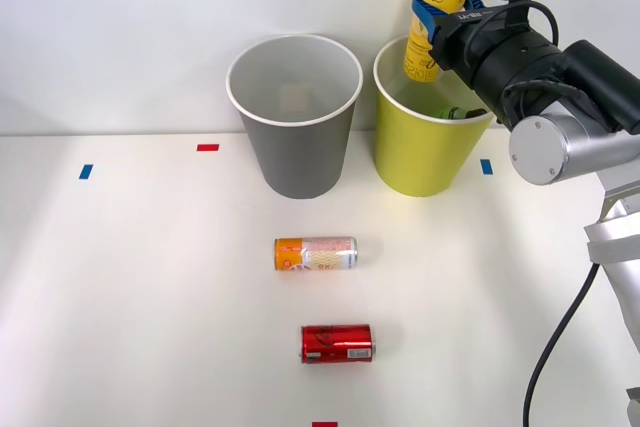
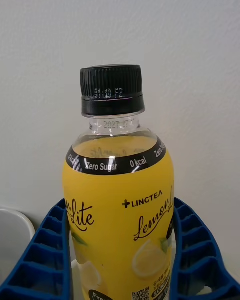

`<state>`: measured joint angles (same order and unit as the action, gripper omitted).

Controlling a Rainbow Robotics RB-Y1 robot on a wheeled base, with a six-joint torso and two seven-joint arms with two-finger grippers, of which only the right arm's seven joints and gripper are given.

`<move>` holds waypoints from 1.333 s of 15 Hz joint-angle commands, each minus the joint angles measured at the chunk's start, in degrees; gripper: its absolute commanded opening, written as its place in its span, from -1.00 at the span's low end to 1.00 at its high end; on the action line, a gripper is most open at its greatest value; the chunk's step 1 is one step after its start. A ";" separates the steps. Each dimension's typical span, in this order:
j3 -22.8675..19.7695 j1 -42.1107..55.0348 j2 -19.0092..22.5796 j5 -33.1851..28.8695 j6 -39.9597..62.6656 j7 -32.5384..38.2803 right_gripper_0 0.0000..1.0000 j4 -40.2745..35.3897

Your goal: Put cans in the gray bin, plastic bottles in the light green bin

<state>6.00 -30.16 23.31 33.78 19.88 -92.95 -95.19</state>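
Front view is showing the right gripper (image 1: 432, 22) holding the yellow bottle (image 1: 440, 9) upright above the far rim of the light green bin (image 1: 425, 152), where a green bottle (image 1: 452, 113) is already lying inside. Judging by its clear neck, the yellow bottle is probably empty and light, stiff enough to squeeze, and its glossy label is likely slippery, so the mid-body hold looks sensible. Wrist view is showing both blue fingers (image 2: 47, 250) pressing against the label on either side, spread only as wide as the bottle. Left of the green bin is standing the gray bin (image 1: 296, 152); the orange can (image 1: 316, 253) and red can (image 1: 337, 343) are lying nearer on the table (image 1: 130, 287).
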 commanded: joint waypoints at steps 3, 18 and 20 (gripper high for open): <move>3.05 0.45 3.50 0.84 -4.59 1.19 1.00 -0.08; 3.67 38.25 7.54 1.20 -28.93 1.89 1.00 -22.06; 3.67 43.43 7.45 0.93 -31.57 1.54 1.00 -23.29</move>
<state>9.66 10.54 30.79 34.89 -10.05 -91.19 -117.62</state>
